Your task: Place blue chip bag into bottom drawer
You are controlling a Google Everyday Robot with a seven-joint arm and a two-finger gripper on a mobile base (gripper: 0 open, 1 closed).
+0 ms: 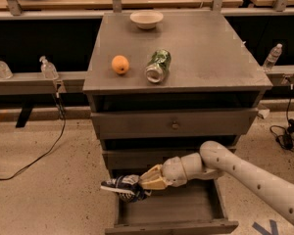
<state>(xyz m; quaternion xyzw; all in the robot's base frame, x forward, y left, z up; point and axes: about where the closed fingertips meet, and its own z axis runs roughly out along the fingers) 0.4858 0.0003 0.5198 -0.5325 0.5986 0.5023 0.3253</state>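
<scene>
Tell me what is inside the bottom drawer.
The bottom drawer shows bare floor. The pincer holds the blue chip bag over its left wall; the arm hides the back.

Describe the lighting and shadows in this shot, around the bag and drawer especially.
Camera view: even light on the cabinet top; deep shadow in the gaps between drawers; the gripper holds the blue chip bag, dimly lit, over the left edge of the bottom drawer.

A robot arm (255, 177) of smooth, off-white tubular shells, thick and rounded, reaches in from four o'clock. A bulbous elbow joint (211, 155) meets shorter, pale grey wrist segments (179, 170) divided by dark seams. At the tip, near seven o'clock in the view, is the pincer (144, 182), with tapered tan-yellow fingers (154, 179).
</scene>
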